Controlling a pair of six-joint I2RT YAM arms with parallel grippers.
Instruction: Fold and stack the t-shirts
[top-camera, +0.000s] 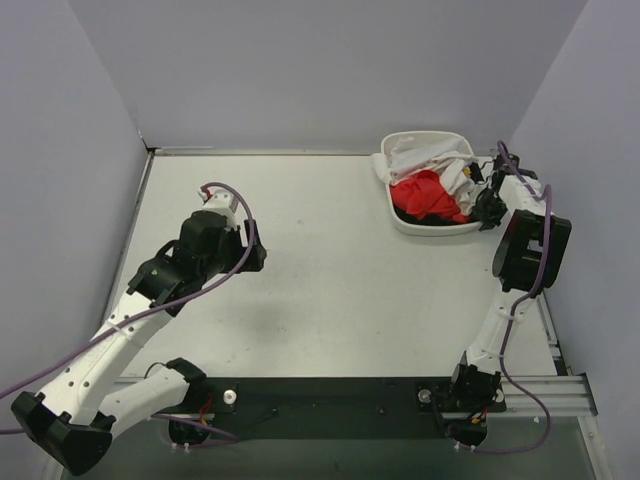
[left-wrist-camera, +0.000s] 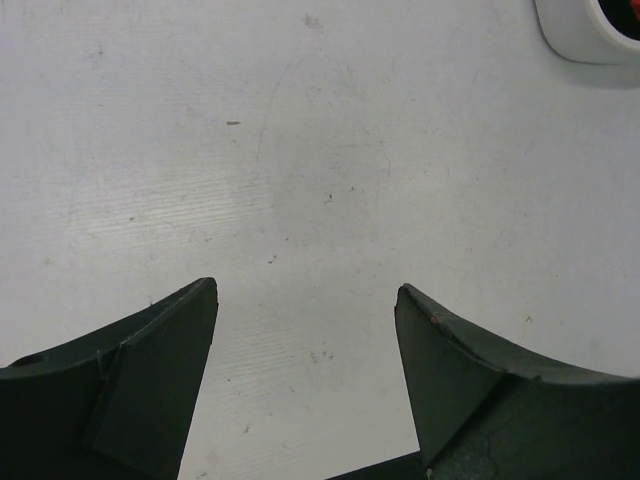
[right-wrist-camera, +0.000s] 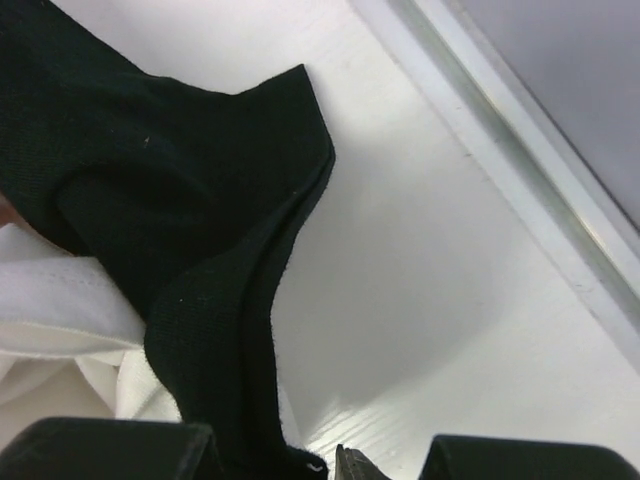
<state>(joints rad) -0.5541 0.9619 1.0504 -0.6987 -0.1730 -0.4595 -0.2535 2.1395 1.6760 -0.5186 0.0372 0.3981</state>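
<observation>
Top view: a matte white bench carries a rounded white plastic tub at upper right. A crumpled red t-shirt and rumpled white t-shirts are heaped inside it. The right gripper sits at the tub's right rim. The left gripper hovers at centre left, well apart from the tub.

Left wrist view: the left gripper's dark wedge-shaped fingers stand wide apart, holding nothing, over scuffed, speckled bench. The tub's smooth corner shows at upper right.

Right wrist view: the right gripper is slightly open around a fold of black cloth, a finely woven fabric with a stitched hem. White ribbed fabric lies at lower left.
</observation>
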